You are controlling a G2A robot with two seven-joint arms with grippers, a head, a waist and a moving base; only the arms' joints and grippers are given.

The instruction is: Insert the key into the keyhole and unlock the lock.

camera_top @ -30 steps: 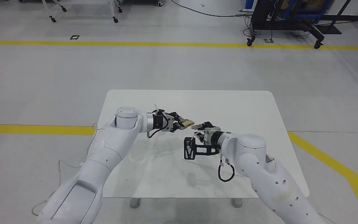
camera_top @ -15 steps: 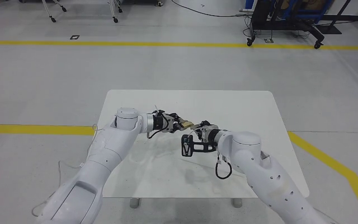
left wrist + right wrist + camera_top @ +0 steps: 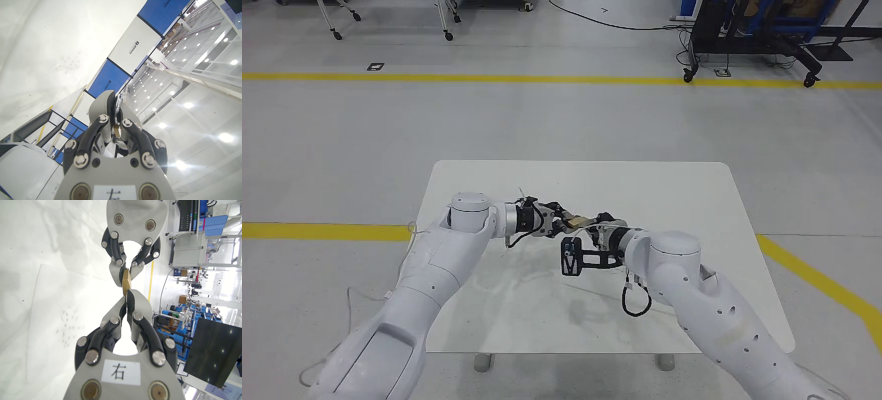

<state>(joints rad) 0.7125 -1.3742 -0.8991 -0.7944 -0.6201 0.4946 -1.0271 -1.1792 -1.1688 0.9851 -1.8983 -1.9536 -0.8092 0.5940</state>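
Left gripper [image 3: 116, 103] pinching small brass padlock [image 3: 126, 284], right gripper [image 3: 127, 295] squeezing thin silver key [image 3: 124, 298] at padlock's end, hovering above white table [image 3: 682, 190]

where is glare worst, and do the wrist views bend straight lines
left wrist view: worst, ceiling lamps flare white beside the left gripper, beams bowing slightly toward the edges; right wrist view: even light on the brass padlock, the table edge curves a little; top view: flat light, no glare on the table.
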